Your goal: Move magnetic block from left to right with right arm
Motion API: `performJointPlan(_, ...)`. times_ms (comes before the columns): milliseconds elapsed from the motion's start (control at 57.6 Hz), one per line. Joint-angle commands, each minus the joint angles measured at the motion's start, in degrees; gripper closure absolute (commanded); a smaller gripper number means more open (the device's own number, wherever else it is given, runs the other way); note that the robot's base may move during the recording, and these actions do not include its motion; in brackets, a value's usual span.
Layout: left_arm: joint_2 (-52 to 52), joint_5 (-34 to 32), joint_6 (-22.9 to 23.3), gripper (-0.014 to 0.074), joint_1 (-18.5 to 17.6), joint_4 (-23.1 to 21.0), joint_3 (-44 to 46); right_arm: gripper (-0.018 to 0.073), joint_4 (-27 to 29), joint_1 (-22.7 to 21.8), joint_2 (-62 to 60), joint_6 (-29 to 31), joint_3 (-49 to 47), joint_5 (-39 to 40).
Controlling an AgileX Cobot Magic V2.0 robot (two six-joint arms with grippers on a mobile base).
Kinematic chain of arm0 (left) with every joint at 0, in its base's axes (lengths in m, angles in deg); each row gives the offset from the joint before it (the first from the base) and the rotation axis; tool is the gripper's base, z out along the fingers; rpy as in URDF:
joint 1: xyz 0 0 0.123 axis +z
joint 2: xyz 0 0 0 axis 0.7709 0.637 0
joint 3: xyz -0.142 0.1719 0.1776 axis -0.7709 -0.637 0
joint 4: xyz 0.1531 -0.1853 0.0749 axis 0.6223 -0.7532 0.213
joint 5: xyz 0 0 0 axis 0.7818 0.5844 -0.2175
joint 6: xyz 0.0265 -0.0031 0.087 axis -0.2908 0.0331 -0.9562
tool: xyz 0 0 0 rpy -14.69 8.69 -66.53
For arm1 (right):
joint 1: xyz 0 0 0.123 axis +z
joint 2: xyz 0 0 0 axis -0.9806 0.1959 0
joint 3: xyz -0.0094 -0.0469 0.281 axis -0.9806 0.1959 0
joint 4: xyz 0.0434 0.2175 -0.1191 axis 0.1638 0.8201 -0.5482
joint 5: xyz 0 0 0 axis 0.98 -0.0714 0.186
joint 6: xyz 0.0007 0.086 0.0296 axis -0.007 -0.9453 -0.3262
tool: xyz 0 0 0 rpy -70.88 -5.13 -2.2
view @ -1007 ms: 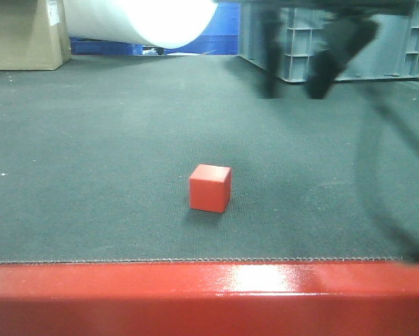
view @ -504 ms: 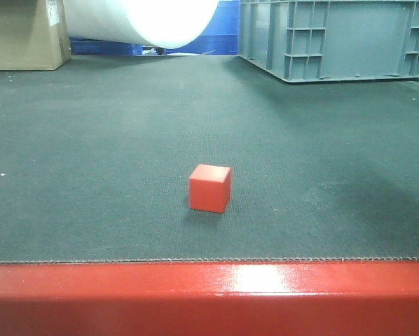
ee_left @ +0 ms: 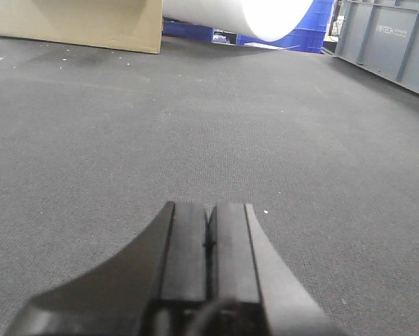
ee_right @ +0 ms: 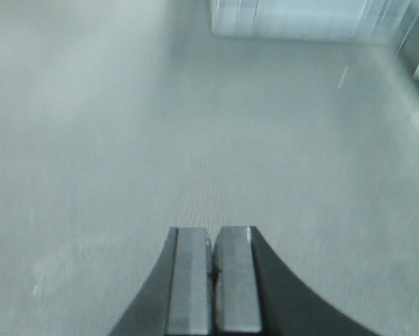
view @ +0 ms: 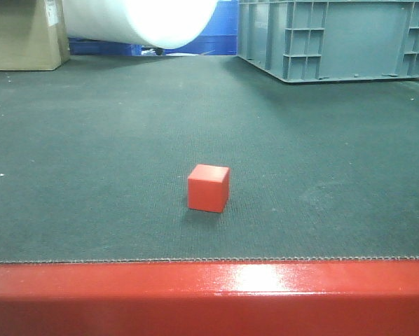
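Here I am, looking out over a wide dark grey woven mat (view: 90,140), and the small matte red magnetic cube (view: 208,187) sits on it alone, flat on one face, near the front edge and close to the middle of the front view. Just in front of it runs a glossy red painted rail (view: 209,297) along the bottom of that view. None of my arms show in the front view; the cube has nothing touching it.

My left gripper (ee_left: 209,213) is held level well above the mat, and its two black fingers (ee_left: 185,241) are pressed together with only a thin seam between them. Nothing is held there. Ahead of it I see a tan cardboard box (ee_left: 83,21) at the far left, a big white roll (ee_left: 251,14) lying beyond the mat, and the ribbed wall of a grey plastic crate (ee_left: 399,42) at the right.

My right gripper (ee_right: 213,241) is the same story: both grey pads (ee_right: 192,280) meet along a narrow line, closed on nothing. Its view is washed out and blurred, just pale mat and the grey crate at the top. The red cube does not appear in either wrist view, so I cannot tell how near my fingers are to it.

In the front view the crate stands at the far right corner, well apart from the cube.
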Motion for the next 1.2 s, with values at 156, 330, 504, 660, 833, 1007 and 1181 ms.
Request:
performJointPlan(156, -0.47, -4.82, 0.1, 0.0713, -0.1, -0.16, -0.48, 0.0504, 0.38, -0.53, -15.59, 0.85, 6.5, 8.01)
performJointPlan(330, -0.47, -4.82, 0.1, 0.0713, -0.1, -0.16, -0.48, 0.0504, 0.38, -0.53, -20.9, 0.85, 7.32, 8.1)
performJointPlan(504, -0.47, -4.82, 0.1, 0.0713, -0.1, -0.16, -0.48, 0.0504, 0.38, -0.53, -20.91, 0.85, 7.32, 8.05)
performJointPlan(660, -0.47, -4.82, 0.1, 0.0713, -0.1, -0.16, -0.48, 0.0504, 0.38, -0.53, -20.91, 0.85, 7.32, 8.05)
performJointPlan(833, -0.47, -4.82, 0.1, 0.0713, -0.1, -0.16, -0.48, 0.0504, 0.38, -0.53, -20.96, 0.78, 7.44, 8.19)
performJointPlan(1007, -0.47, -4.82, 0.1, 0.0713, -0.1, -0.16, -0.48, 0.0504, -4.33, -1.25, -21.95, -1.84, 10.47, 13.63)
performJointPlan(1181, -0.47, -4.82, 0.1, 0.0713, -0.1, -0.16, -0.48, 0.0504, -4.63, -1.88, -26.63, -7.58, 15.21, 13.76)
